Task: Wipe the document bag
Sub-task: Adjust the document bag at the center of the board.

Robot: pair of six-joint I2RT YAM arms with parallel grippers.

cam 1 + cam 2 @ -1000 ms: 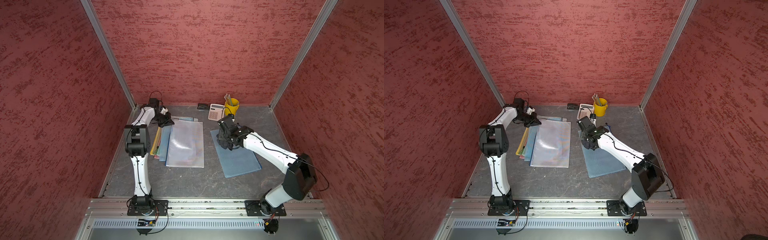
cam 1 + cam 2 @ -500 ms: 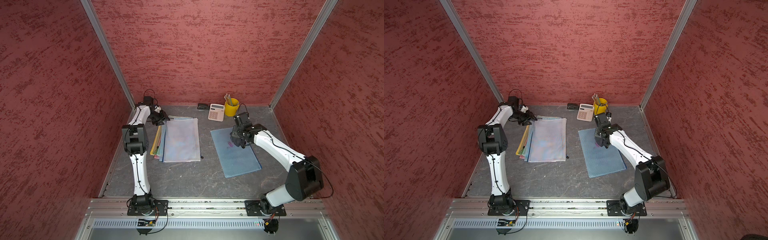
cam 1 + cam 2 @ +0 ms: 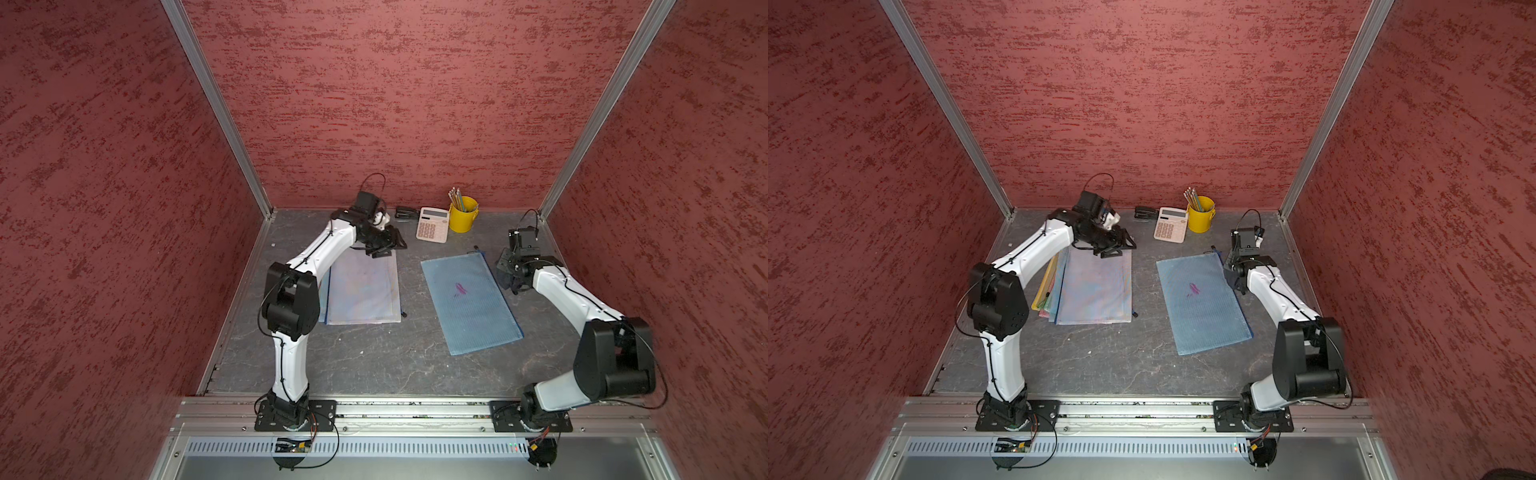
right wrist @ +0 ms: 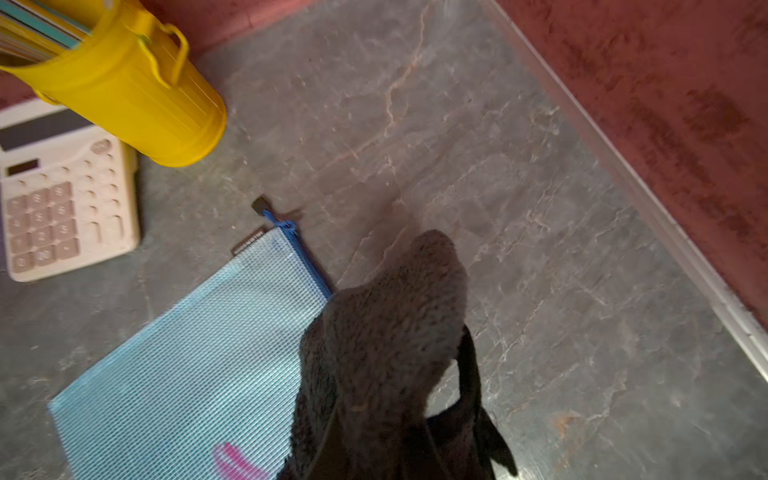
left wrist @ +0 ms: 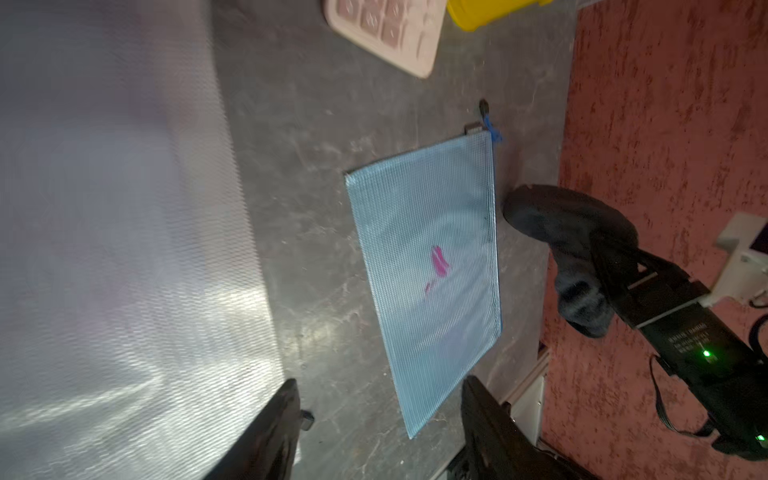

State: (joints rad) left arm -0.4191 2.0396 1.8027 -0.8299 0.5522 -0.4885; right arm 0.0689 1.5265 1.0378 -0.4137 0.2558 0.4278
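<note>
You see the right gripper (image 5: 602,270) pinching a dark cloth (image 4: 386,332) just beside the blue document bag (image 3: 469,303), right of the frame centre; the left gripper (image 5: 380,384) stands spread.

A small black stapler (image 3: 406,213), a pale calculator (image 3: 433,224) lying flat and a yellow cup (image 3: 463,220) with side handles sit in a row at the back of the grey marbled bench (image 3: 374,357). The cup holds a bunch of pencils (image 3: 456,197). The calculator is just beside the cup. Further left lies a stack of folders (image 3: 1096,286), a pale mesh one on top, with yellow and green edges showing along its left side. Rough red walls (image 3: 395,104) close in three sides.
</note>
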